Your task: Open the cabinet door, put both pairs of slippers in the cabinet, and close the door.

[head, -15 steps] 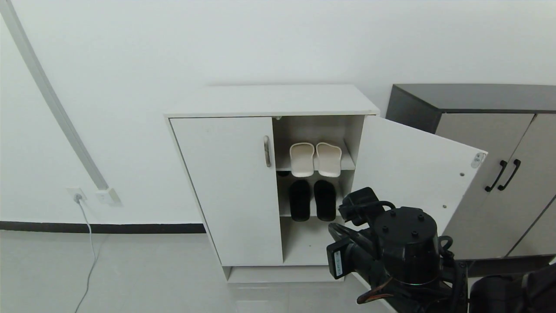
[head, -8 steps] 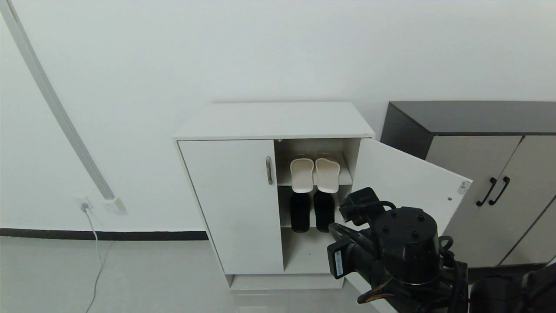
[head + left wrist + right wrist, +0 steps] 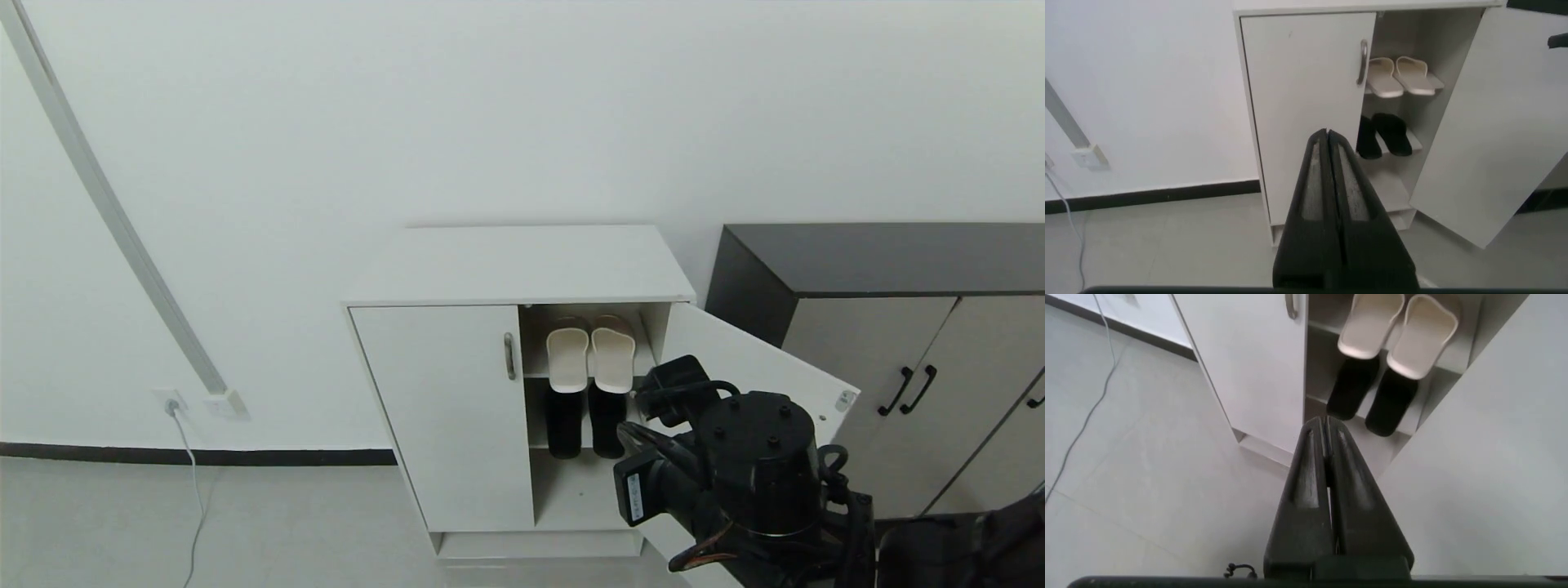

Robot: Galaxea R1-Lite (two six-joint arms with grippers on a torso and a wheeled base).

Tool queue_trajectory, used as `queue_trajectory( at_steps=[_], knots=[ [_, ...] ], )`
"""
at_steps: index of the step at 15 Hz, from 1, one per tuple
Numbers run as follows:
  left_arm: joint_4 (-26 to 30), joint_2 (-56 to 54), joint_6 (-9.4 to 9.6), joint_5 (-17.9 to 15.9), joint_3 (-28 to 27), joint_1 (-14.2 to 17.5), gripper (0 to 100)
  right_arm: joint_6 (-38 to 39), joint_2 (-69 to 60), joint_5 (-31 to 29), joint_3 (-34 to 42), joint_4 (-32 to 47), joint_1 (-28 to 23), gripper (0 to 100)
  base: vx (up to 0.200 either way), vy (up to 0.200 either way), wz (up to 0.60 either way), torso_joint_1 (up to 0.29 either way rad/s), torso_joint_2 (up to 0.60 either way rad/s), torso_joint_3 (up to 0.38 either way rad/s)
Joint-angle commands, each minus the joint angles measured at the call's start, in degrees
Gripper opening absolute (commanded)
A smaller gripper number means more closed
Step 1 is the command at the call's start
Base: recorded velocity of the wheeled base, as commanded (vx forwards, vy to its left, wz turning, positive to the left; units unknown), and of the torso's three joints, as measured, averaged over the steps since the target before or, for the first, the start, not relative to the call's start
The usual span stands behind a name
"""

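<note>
The white cabinet (image 3: 522, 265) stands against the wall. Its right door (image 3: 767, 371) is swung open toward us, while its left door (image 3: 441, 408), with the metal handle (image 3: 509, 356), is shut. Both pairs are inside the open half. The beige slippers (image 3: 589, 358) lie side by side on the upper shelf, and their ends reach over the front edge of this shelf. The black slippers (image 3: 584, 420) lie on the middle shelf, directly below the beige pair, also at the front edge.

We see the left gripper (image 3: 1327, 139) in front of the shut left door, well apart from it, with its two fingers pressed flat together. The right gripper (image 3: 1324, 429) is before the open half, apart from the shelves. Its fingers are also closed against each other and hold nothing.

A grey cabinet (image 3: 865, 351) with black handles stands just beside the white one on the right. A wall socket (image 3: 170, 402) with a cable is on the left, near the floor.
</note>
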Motion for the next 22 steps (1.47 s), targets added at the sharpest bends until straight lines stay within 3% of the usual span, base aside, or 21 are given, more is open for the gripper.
queue_trajectory(
  at_steps=[1, 16, 22],
  knots=[
    [0.02, 0.04, 0.02, 0.01, 0.01, 0.0, 0, 0.01, 0.23, -0.01, -0.01, -0.04, 0.03, 0, 0.0, 0.0, 0.0, 0.251, -0.58, -0.325],
    [0.02, 0.04, 0.02, 0.01, 0.01, 0.0, 0, 0.01, 0.49, -0.01, 0.7, -1.1, -0.85, 0, 0.0, 0.0, 0.0, 0.19, -0.42, -0.229],
    [0.02, 0.04, 0.02, 0.01, 0.01, 0.0, 0, -0.25, 0.32, 0.61, 1.66, -1.45, -0.76, 0, 0.0, 0.0, -0.1, 0.036, -0.08, -0.037]
  ],
)
